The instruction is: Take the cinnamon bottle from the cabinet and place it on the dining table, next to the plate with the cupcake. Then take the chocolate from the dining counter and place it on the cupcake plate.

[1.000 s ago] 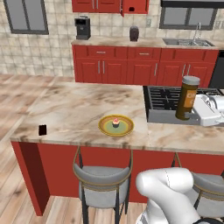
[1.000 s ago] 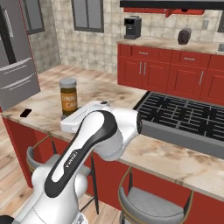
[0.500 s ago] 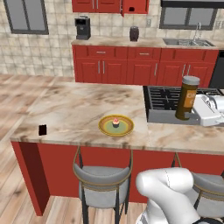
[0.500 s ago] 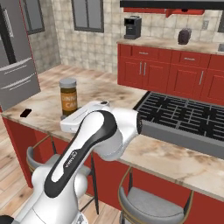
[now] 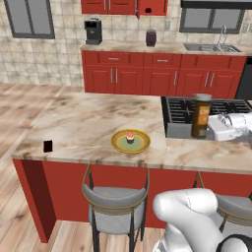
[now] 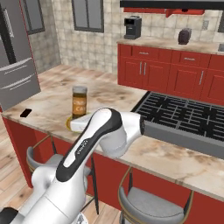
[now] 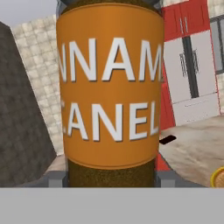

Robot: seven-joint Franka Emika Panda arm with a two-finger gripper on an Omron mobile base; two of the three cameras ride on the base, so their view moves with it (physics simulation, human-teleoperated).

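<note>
Cinnamon bottle [image 5: 201, 116] stands upright, cap up, clamped in the pincer [image 7: 111, 178].

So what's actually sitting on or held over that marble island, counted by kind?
Round yellow-rimmed plates: 1
Tiny pink-frosted cupcakes: 1
Small flat dark chocolate bars: 1
Brown cinnamon bottles with orange label, gripped by the end effector: 1
Total: 4

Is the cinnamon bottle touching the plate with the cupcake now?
Apart. In the left base view the cinnamon bottle is well to the right of the plate, with bare marble between them.
</note>
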